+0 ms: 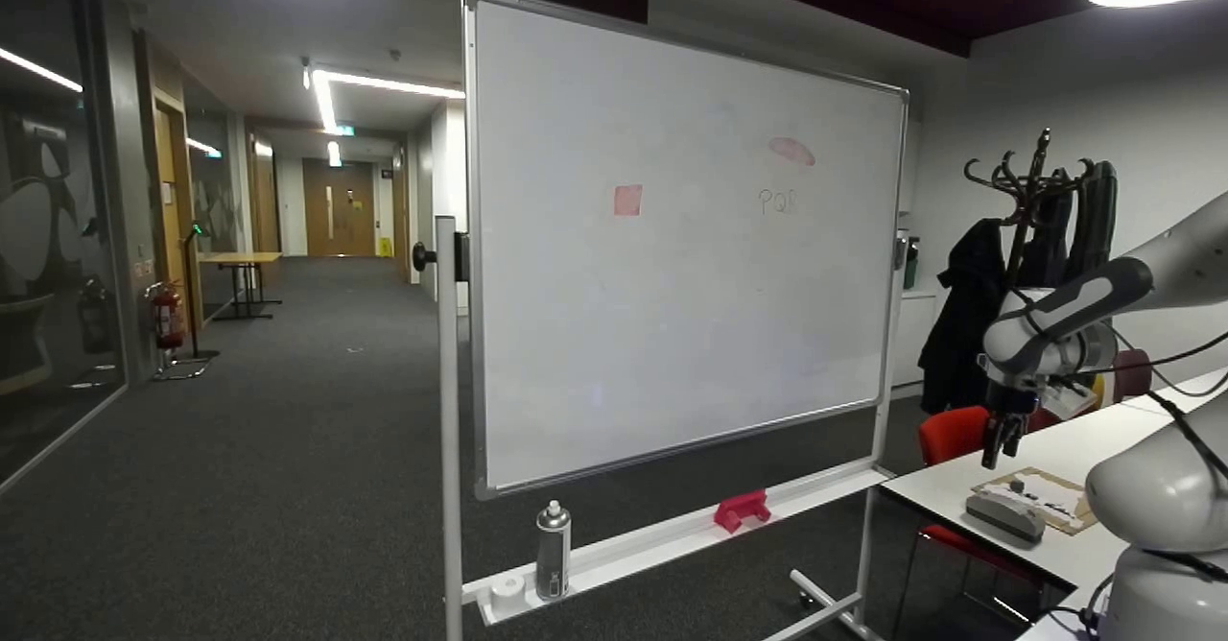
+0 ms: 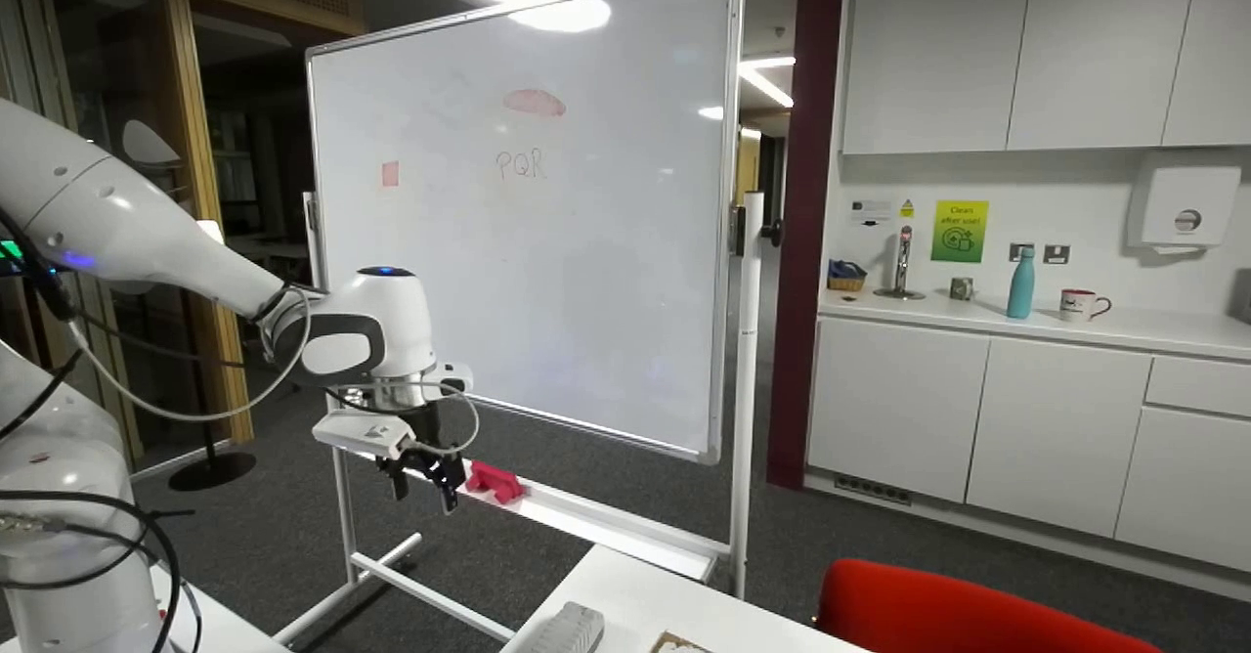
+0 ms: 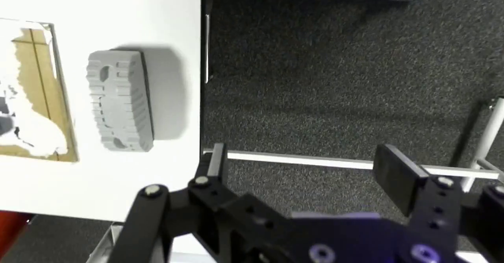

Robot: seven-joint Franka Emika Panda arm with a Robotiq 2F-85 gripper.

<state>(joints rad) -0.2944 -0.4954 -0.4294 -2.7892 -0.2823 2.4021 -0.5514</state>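
Observation:
My gripper (image 3: 301, 152) is open with nothing between its fingers. It also shows pointing down in both exterior views (image 1: 1001, 451) (image 2: 424, 499), in the air near the table's edge. The ribbed grey block (image 3: 118, 99), perhaps a board eraser, lies on the white table (image 3: 169, 180), left of the fingers in the wrist view. It also shows in both exterior views (image 1: 1004, 516) (image 2: 567, 631). A cardboard piece (image 3: 41, 80) with torn white patches lies beside it. The whiteboard (image 1: 672, 334) (image 2: 586, 311) bears a red square (image 1: 627, 201), a red oval (image 1: 791, 151) and the letters PQR (image 2: 521, 163).
The whiteboard's lower tray (image 1: 662, 543) holds a red holder (image 1: 742, 510), a spray can (image 1: 554, 550) and a small white roll-like item (image 1: 507, 591). Red chairs (image 1: 953, 433) (image 2: 958, 609) stand by the table. A coat stand (image 1: 1031, 185) and a kitchen counter (image 2: 938, 313) are further back.

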